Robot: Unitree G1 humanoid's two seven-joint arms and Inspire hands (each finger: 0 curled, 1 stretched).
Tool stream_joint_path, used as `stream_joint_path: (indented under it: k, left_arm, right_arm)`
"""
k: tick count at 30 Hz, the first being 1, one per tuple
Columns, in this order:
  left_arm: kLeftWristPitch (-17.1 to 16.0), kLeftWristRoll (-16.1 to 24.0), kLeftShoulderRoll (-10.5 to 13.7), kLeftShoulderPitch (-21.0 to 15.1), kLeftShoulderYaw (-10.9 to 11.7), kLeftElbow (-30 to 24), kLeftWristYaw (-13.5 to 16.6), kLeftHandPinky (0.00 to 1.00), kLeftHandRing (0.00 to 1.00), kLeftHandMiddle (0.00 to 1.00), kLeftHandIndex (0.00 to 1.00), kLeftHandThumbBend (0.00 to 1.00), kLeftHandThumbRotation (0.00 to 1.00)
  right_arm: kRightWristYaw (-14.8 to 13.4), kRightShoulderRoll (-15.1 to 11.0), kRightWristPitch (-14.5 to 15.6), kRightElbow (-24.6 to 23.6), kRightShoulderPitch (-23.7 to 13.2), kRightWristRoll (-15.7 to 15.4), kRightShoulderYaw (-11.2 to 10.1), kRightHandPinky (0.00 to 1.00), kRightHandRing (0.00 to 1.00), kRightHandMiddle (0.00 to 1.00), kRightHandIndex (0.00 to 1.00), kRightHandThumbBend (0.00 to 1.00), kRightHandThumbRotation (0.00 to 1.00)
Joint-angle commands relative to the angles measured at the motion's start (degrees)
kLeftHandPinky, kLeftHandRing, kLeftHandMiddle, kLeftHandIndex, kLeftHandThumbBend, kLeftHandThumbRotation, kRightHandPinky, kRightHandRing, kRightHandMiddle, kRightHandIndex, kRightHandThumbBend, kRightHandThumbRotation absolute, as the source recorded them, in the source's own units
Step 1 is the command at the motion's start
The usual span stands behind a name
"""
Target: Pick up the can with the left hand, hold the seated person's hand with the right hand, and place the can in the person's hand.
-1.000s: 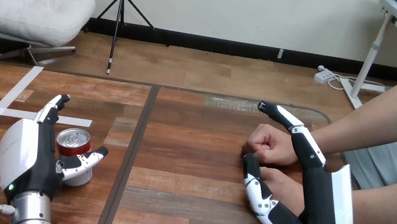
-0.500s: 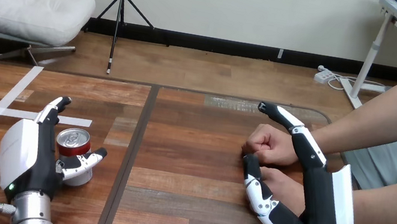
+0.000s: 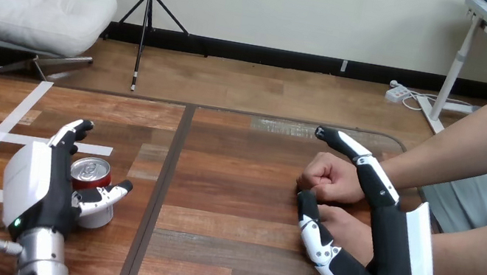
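The left hand (image 3: 38,185) stands on edge beside the can (image 3: 89,173), palm turned to it. Its fingers reach almost straight along the can's left side and its thumb hooks across the near side, so it cups the can without having closed on it, a pose that reads as lining up for a side grasp. The can stands upright on the table (image 3: 233,181), at the view's left, well apart from the person, so the pick-up is not yet done. The right hand (image 3: 395,260) is open too, raised on edge with straight fingers. These run past the wrist of the person's fist (image 3: 327,175), while the thumb, in this view, lies along the near side of the person's nearer hand (image 3: 352,230). The right hand is held out this way probably so the robot can steady that hand, but nothing is curled round it, and whether they touch I cannot tell. Both of the person's hands are shut, so one must open to take the can.
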Motion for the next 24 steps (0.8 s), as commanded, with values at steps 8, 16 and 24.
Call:
stream_joint_path:
  k: [8,16,24]
  left_arm:
    - [5.7,0.3,3.2,-5.9,-2.1,-1.7,-6.3,0.69,0.75,0.79,0.79,0.81,0.1]
    - [9.5,0.3,4.0,-6.3,-2.7,-3.8,-10.6,0.69,0.76,0.79,0.79,0.82,0.1]
    - [13.0,0.9,4.7,-6.6,-3.3,-5.5,-13.7,0.67,0.74,0.78,0.78,0.84,0.06]
  right_arm:
    - [0.0,-0.2,0.4,-2.2,-1.6,-0.3,-1.0,0.88,0.83,0.82,0.79,0.32,0.0]
    - [-0.5,-0.4,1.2,-2.8,-1.5,-1.9,-1.3,0.87,0.83,0.82,0.78,0.32,0.0]
    - [-0.7,-0.5,1.2,-2.8,-1.5,-2.4,-1.3,0.86,0.83,0.81,0.78,0.32,0.0]
